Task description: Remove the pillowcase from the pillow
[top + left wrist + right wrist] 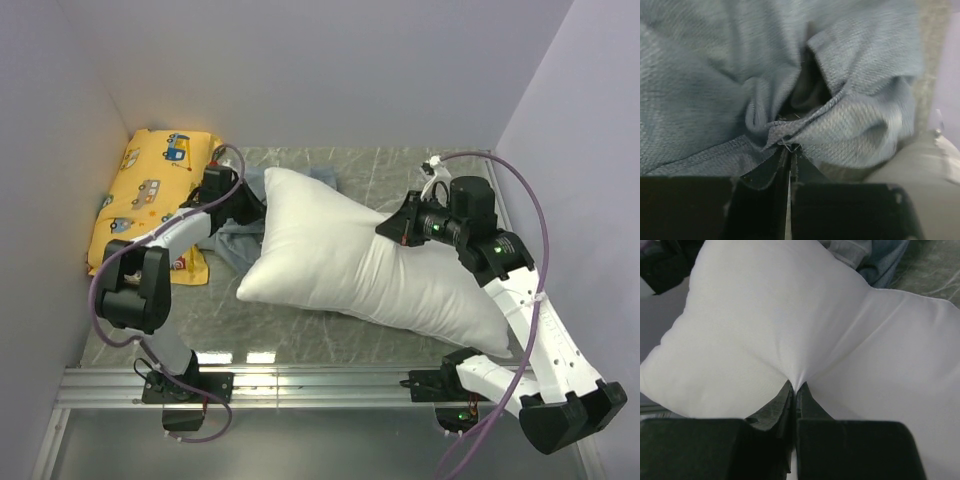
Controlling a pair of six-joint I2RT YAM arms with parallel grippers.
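1. Jaws of your left gripper (789,150) are clenched on a puckered fold of the pillowcase (700,90). In the left wrist view the grey-blue cloth gathers straight into them, with no gap showing.
2. Your right gripper (795,387) is likewise pinched shut, on the bare skin of the pillow (765,325). The white fabric is drawn to a small peak at the tips.
3. In the top view, reading from the pillow's middle, the left gripper sits at about 10 o'clock by the far-left corner. The right gripper bites the far long edge at about 1 o'clock.
4. Nearly the whole pillow shows plain white, held up off the table (400,165) by your right gripper on a slant from 11 o'clock to 4 o'clock. The pillowcase is bunched at its 9 to 10 o'clock end under your left wrist, and a scrap peeks out beyond the far corner near 12 o'clock. I judge the stripping mostly done.
5. You cannot tell whether that far-left corner is inside the case or only lying on it, because the gripper and the pillow's bulk hide the join. What is probably left is to draw the two grips apart until cloth and pillow lie separate.
6. The yellow cushion (150,190) lies beyond, at 9 to 10 o'clock in the far-left corner of the table, touching neither gripper.
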